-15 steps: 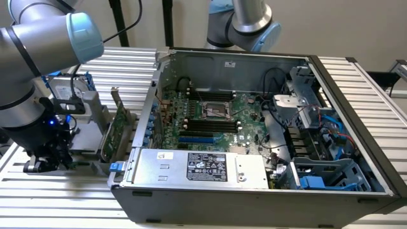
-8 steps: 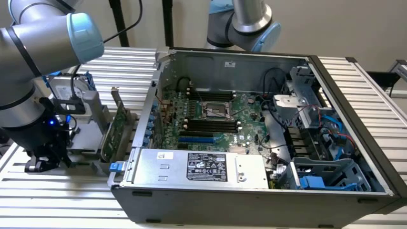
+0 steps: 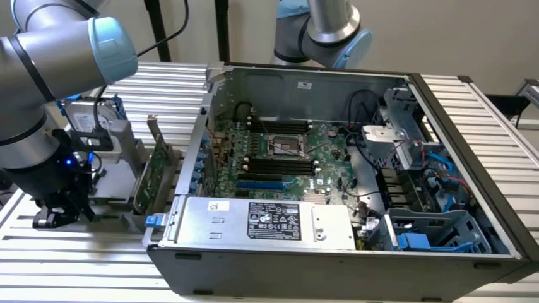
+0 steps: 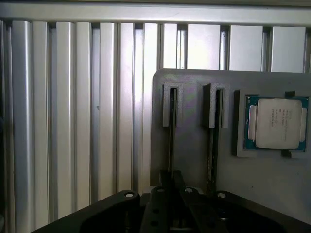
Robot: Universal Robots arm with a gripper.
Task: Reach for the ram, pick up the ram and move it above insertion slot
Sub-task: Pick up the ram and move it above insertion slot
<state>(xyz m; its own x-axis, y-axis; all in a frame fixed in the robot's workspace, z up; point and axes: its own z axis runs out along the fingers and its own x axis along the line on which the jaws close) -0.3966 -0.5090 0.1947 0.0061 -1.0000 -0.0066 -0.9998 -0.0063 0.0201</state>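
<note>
The ram (image 4: 171,127) stands on edge in a slotted bracket of the grey holder (image 4: 194,145), so I see it as a thin dark line. My gripper (image 4: 172,178) sits at the stick's near end, its two black fingers (image 4: 164,187) drawn close against either side of it. In the exterior view the gripper (image 3: 59,216) is low over the slatted table, at the exterior view's left, outside the computer case (image 3: 337,265). The black memory slots (image 3: 282,165) lie on the motherboard inside the case.
A second stick (image 4: 212,141) stands in the neighbouring bracket, and a processor chip (image 4: 277,124) lies in a recess beside it. A tall green expansion card (image 3: 156,173) stands between my arm and the case wall. Another arm's base (image 3: 324,31) rises behind the case.
</note>
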